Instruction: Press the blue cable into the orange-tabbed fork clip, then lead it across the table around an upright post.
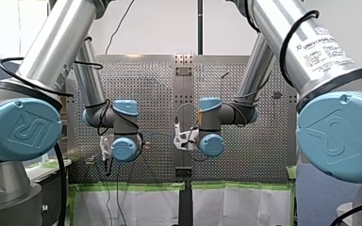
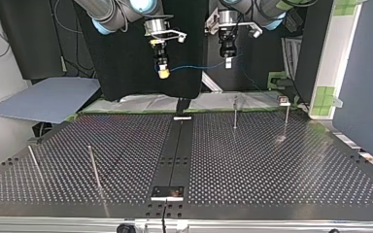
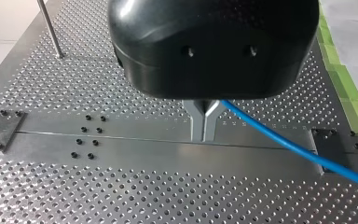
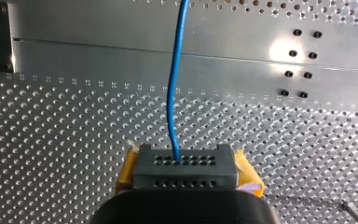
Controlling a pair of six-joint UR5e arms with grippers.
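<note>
- Top view, L→R, everything ref'd to the centre rail of the table.
- Far L of rail: post A and post B, both bare, no cable near.
- Just L of rail, well above it: my right gripper. Yellow pads are clamped on a grey block that the blue cable comes out of. Right wrist cam agrees, cable exits from btwn the pads.
- Over rail: cable spans the air btwn both grippers with slight sag, well clear of the table.
- Just R of rail, same height: my left gripper. Metal fingers are pinched together and the cable comes out at their root, so it reads as gripping the cable.
- Further R of rail: post C and post D. Small fitting by D's top; can't tell if that's the fork clip, no orange tab made out.
- Handling, my call: cable is thin, light and limp w/ a smooth jacket, so it'll slip thru the pads if yanked.
- Grip pts: hold close either side of the clip so the short span is taut enough to press in.
- Status est.: clip step not yet done.
</note>
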